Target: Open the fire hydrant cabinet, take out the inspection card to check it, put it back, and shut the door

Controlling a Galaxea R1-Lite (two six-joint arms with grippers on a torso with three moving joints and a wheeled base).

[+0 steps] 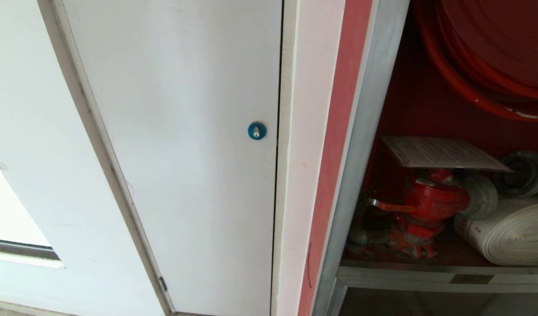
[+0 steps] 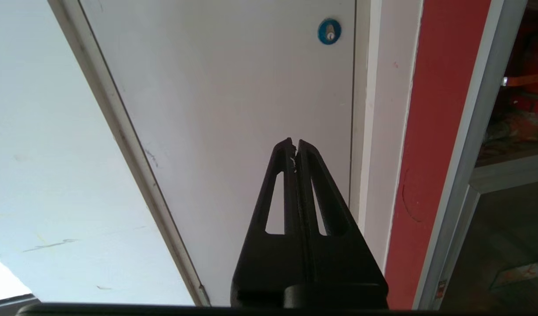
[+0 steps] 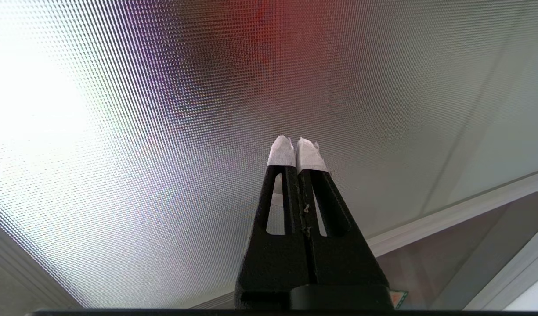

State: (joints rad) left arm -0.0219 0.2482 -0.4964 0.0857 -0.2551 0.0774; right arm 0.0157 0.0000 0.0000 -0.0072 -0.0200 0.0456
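Observation:
The fire hydrant cabinet stands open at the right of the head view, its red inside showing. The inspection card, white with fine print, lies flat on top of the red hydrant valve. A white rolled hose rests beside the valve. My left gripper is shut and empty, pointing at the plain white door left of the cabinet frame. My right gripper, its tips taped white, is shut and empty close to a textured glass panel with a silver frame, apparently the door. Neither gripper shows in the head view.
A plain white door with a round blue lock fills the left and middle. A red hose reel hangs in the cabinet's upper part. A silver shelf rail crosses below the valve.

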